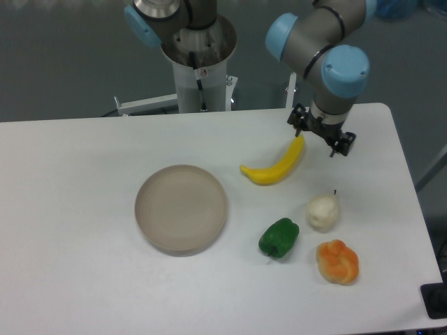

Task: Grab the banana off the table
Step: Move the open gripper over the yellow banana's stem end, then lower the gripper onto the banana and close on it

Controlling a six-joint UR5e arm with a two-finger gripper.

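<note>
Banana lying on table, unheld; gripper, fingers spread, above its upper tip; plate to the left.

The banana is smooth, bright yellow and curved, lying flat on the table, right of centre toward the far edge. Its slim tip points up and right; its thicker end points left. The table is plain white with rounded corners.
</note>
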